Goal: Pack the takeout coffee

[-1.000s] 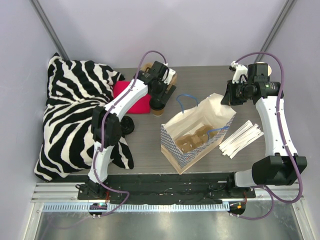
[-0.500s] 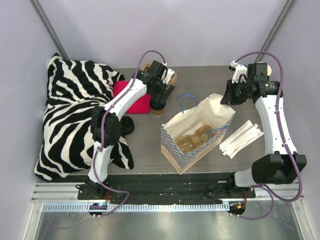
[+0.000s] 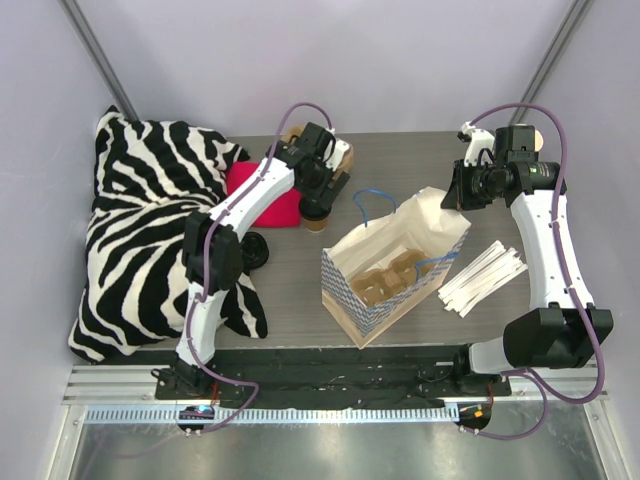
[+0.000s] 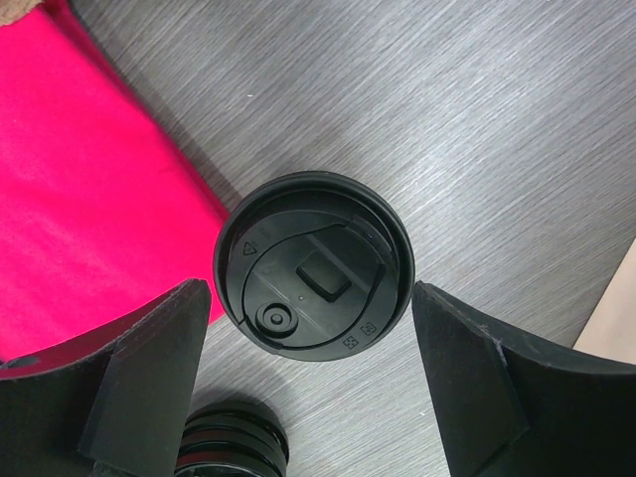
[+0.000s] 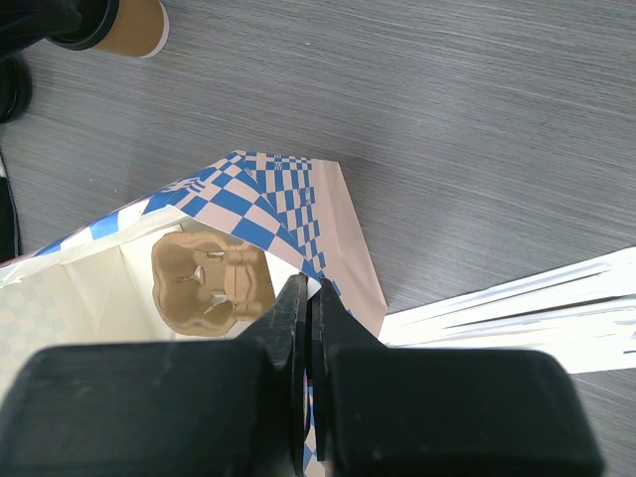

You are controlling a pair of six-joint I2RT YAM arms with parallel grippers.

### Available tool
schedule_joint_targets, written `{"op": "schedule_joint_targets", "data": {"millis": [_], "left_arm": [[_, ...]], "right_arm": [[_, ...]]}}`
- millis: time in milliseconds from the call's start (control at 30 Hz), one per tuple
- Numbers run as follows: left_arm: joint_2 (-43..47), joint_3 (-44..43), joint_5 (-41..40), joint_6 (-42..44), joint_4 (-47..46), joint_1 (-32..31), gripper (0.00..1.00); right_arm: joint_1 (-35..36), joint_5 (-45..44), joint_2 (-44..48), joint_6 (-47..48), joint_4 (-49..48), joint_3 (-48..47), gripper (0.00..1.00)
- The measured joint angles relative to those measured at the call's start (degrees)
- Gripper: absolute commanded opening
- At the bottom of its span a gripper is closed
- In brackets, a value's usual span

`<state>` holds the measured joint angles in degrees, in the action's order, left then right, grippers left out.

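Note:
The takeout coffee (image 3: 317, 216), a tan paper cup with a round black lid (image 4: 313, 263), stands upright on the table beside a pink cloth. My left gripper (image 3: 318, 196) hovers straight above it, open and empty. In the left wrist view its fingers (image 4: 149, 368) stand on either side of the lid without touching it. The cup also shows in the right wrist view (image 5: 124, 25). My right gripper (image 3: 461, 192) is shut on the top edge of the blue-checked paper bag (image 3: 395, 265). The bag is held open, and a brown cardboard cup carrier (image 5: 209, 283) lies inside it.
A pink cloth (image 3: 265, 195) lies left of the cup. A zebra-striped pillow (image 3: 150, 230) fills the table's left side, with a loose black lid (image 3: 255, 250) at its edge. White paper-wrapped straws (image 3: 485, 275) lie right of the bag. A rough brown object lies behind the left gripper.

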<state>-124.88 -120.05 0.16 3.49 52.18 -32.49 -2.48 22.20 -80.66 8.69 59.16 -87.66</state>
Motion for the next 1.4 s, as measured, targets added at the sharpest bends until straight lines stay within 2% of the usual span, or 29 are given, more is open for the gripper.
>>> {"op": "schedule_joint_targets", "data": {"millis": [833,1400], "left_arm": [[-1.07,1.29,0.09,0.09,-0.04,0.00,0.82],[-1.25,1.38,0.35,0.26,-0.07,0.00,0.71]], "right_arm": [[-0.02,0.42,-0.02,0.00,0.02,0.00,0.01],[-0.02,0.44,-0.24,0.00,0.02,-0.09,0.01]]}}
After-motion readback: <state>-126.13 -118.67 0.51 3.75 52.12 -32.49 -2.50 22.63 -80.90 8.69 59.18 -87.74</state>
